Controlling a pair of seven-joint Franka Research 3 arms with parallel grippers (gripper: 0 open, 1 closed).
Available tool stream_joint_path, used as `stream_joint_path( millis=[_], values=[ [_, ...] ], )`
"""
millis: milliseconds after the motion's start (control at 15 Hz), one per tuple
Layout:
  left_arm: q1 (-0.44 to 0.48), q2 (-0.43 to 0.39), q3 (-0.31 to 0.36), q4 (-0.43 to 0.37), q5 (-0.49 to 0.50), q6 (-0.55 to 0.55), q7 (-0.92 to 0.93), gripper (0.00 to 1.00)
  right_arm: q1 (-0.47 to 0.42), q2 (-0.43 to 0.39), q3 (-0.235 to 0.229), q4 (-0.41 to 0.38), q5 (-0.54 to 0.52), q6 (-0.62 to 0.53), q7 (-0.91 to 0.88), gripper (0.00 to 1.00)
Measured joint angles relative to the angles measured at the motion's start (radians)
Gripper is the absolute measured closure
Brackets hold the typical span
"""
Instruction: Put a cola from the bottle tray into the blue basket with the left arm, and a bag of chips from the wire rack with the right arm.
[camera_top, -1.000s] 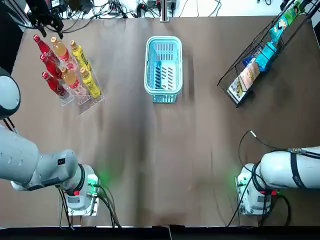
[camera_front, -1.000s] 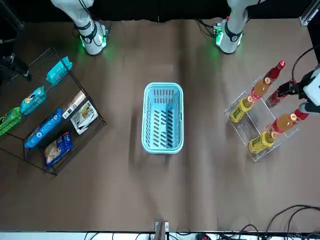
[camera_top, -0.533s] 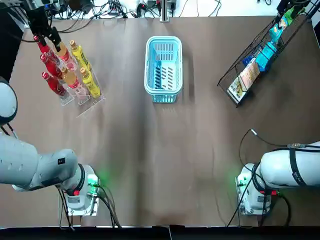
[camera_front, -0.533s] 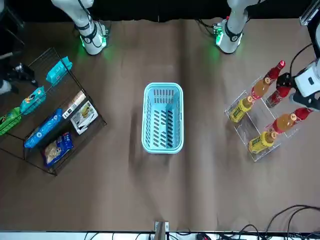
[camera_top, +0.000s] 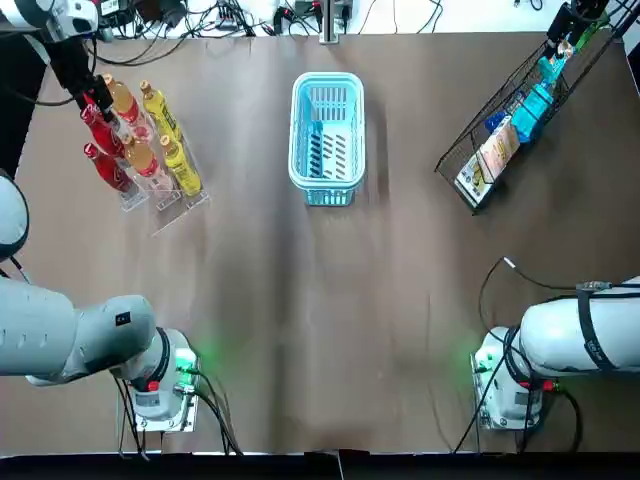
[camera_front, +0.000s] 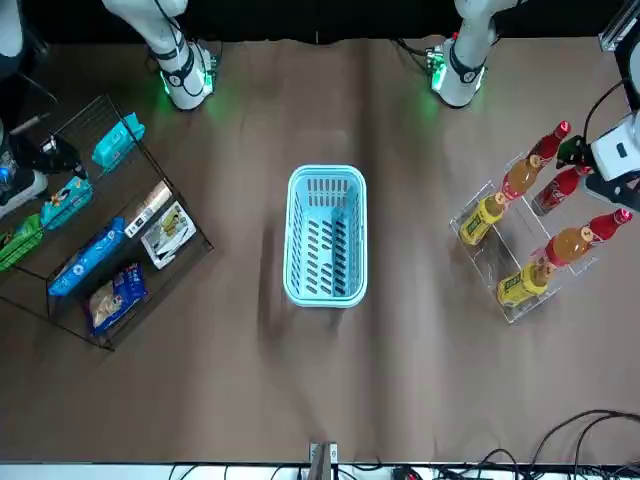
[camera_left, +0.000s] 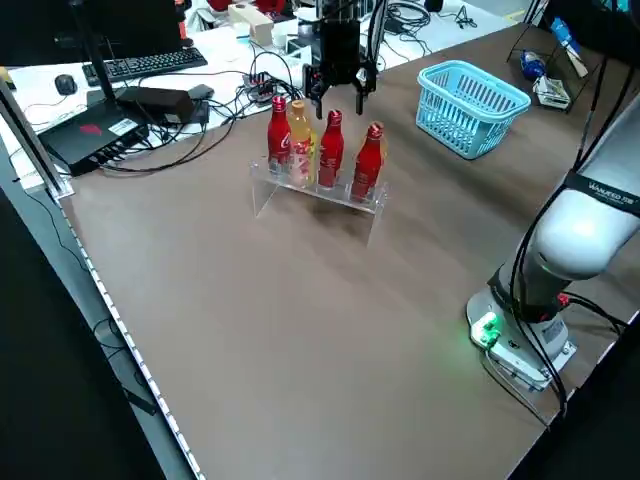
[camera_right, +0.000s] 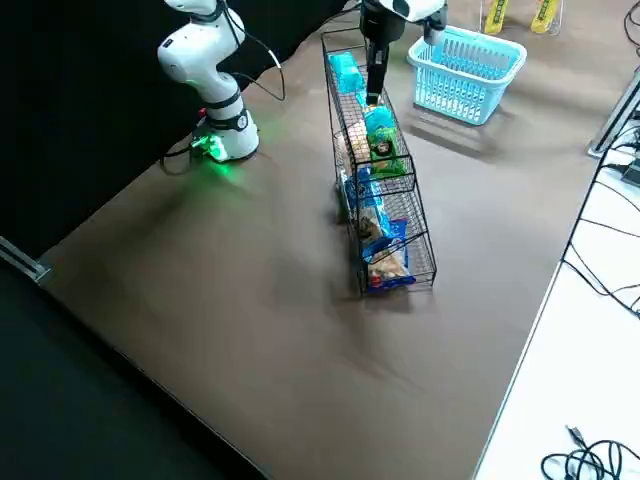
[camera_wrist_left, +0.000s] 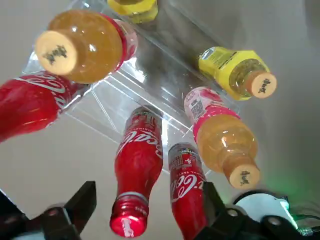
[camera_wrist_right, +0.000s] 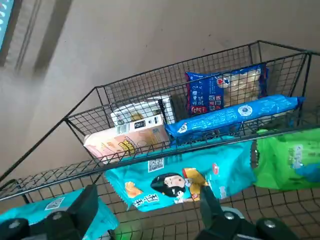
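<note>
Three red cola bottles and several yellow and orange ones stand in the clear bottle tray. My left gripper hovers open just above the cola row. In the left wrist view a cola lies between its fingers, with a second cola close beside one of them. The blue basket stands mid-table, holding nothing. My right gripper hangs open over the upper part of the wire rack. A teal chips bag lies right below it, and a green bag lies beside that one.
Lower in the wire rack lie a blue bag, a long blue packet and a pale box. Cables and a keyboard lie beyond the table's far edge. Open brown tabletop surrounds the basket.
My left gripper shifted slightly over the cola row. My right gripper moved closer to the rack's upper bags.
</note>
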Motion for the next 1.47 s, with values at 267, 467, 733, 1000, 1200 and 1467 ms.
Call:
stream_joint_path(
  millis=[267, 467, 733, 1000, 1200, 1467],
  values=[
    [0.021, -0.015, 0.000, -0.051, 0.001, 0.036, 0.010, 0.13, -0.003, 0.008, -0.002, -0.001, 0.000, 0.000, -0.051, 0.09],
    [0.036, -0.038, 0.000, -0.065, 0.001, 0.039, 0.024, 0.26, -0.009, 0.017, -0.003, -0.002, 0.000, 0.000, -0.084, 0.09],
    [0.038, -0.047, 0.000, -0.067, 0.001, 0.040, 0.026, 0.33, -0.009, 0.035, -0.003, -0.001, 0.000, 0.005, -0.088, 0.10],
    [0.038, -0.048, 0.000, -0.068, 0.001, 0.047, 0.026, 0.39, -0.009, 0.043, -0.003, 0.000, -0.001, 0.006, -0.089, 0.16],
    [0.038, -0.048, -0.001, -0.068, 0.001, 0.058, 0.026, 0.40, -0.009, 0.045, -0.004, 0.001, -0.002, 0.006, -0.089, 0.25],
    [0.038, -0.048, -0.002, -0.068, 0.001, 0.074, 0.026, 0.46, -0.009, 0.052, -0.003, 0.001, 0.001, -0.003, -0.089, 0.48]
  ],
)
